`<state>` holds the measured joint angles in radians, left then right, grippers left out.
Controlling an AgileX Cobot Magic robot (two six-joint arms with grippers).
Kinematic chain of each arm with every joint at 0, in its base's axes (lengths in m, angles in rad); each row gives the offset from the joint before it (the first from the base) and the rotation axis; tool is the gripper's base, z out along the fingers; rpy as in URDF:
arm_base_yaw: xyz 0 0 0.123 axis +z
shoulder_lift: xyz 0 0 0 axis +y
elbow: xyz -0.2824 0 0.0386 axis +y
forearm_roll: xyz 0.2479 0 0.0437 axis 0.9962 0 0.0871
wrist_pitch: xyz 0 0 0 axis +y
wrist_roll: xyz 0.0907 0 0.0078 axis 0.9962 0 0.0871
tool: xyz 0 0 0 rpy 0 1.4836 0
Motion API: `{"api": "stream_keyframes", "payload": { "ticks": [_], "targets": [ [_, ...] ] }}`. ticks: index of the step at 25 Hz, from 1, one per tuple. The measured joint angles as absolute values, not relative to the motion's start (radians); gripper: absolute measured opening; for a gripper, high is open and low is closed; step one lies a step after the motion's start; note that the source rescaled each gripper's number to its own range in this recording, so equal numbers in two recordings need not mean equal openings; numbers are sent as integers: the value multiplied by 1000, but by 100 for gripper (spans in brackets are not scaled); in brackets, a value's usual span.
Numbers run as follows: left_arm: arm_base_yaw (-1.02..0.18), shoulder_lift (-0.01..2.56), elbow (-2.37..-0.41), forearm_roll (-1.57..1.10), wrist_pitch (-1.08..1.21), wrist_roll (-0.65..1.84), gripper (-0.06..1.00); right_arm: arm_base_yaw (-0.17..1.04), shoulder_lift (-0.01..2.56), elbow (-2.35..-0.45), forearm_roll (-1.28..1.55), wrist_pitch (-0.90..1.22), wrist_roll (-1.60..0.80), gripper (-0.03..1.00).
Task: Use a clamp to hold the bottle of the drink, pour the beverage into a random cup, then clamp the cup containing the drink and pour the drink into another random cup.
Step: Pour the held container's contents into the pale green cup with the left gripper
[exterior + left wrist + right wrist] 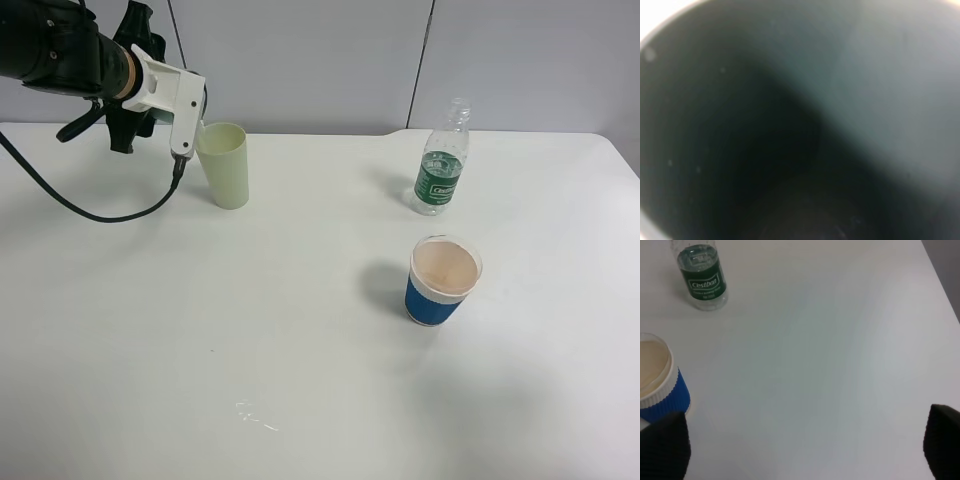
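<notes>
— Dark green tumbler wall fills the left wrist view. Held?
— The left gripper is closed, high at the table's far left corner; whether it pinches the wall, I cannot tell.
— Nearby?
— The same tumbler, pale yellow-green outside, stands just beside it, upright.
— The right gripper?
— Fingers spread wide, nothing between them, above bare table.
— Count the rest.
— One bottle, upright, far right; one blue cup near it, apart. Two cups in all.
</notes>
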<state>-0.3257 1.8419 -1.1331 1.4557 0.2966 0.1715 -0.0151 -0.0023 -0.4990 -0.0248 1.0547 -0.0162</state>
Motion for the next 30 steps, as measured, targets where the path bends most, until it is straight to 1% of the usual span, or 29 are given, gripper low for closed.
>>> {"api": "stream_keyframes", "payload": {
  "ticks": [7, 30],
  "targets": [
    [-326, 1842, -1133, 1465, 297, 211, 0, -15, -2, -499, -25, 1055, -16, 85],
    [-341, 1842, -1133, 1565, 299, 199, 0, -15, -2, -499, -25, 1055, -16, 85]
  ]
}}
